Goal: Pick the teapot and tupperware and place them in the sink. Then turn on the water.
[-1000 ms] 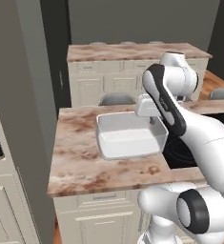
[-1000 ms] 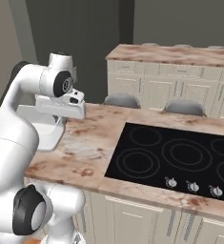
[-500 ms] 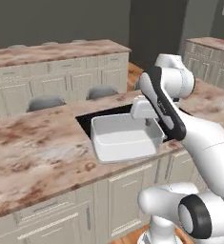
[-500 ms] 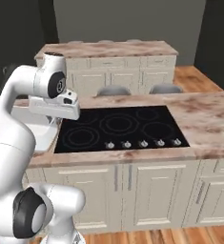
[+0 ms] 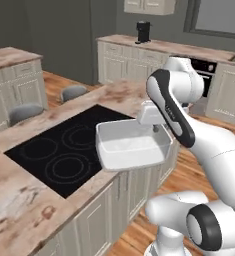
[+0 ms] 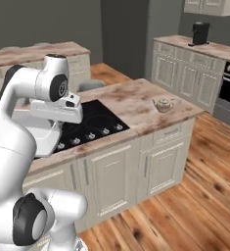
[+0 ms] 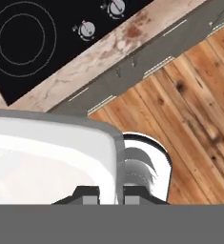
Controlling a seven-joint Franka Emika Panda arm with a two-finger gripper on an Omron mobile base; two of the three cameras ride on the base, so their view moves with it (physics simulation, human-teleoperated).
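Held the tupperware (image 5: 131,146) aloft by one wall: gripper (image 7: 110,194) pinched narrow on its rim, one dark fingertip (image 7: 88,194) inside the container, the other outside, the white wall clamped between them. Seen along the hand, stretched away from the fingers to the left and upward, its rounded corner (image 7: 114,138) just above the tips (interior pale and translucent, contents not discernible).

Taking the black cooktop (image 5: 64,147) as landmark: hung clear of it, over the counter's near edge, in the left base view, overlapping the glass's corner and jutting out past the cabinet fronts (image 5: 134,192) toward the wooden floor (image 7: 189,95). In the right base view, showed as a pale shape (image 6: 38,135) tucked under the white forearm, left of the cooktop's knob row (image 6: 94,135). From the hand camera, cooktop rings and two knobs (image 7: 87,29) lay beyond the container, past a strip of marbled counter (image 7: 104,52) and grey drawer fronts.

Sat upright on the same counter, well to the right of the cooktop near the island's far corner, in the right base view: the teapot (image 6: 162,105), small and yellowish, well apart from the gripper.

Stood against the back wall, far from the cooktop: a dark coffee machine (image 5: 143,32) on the rear counter.
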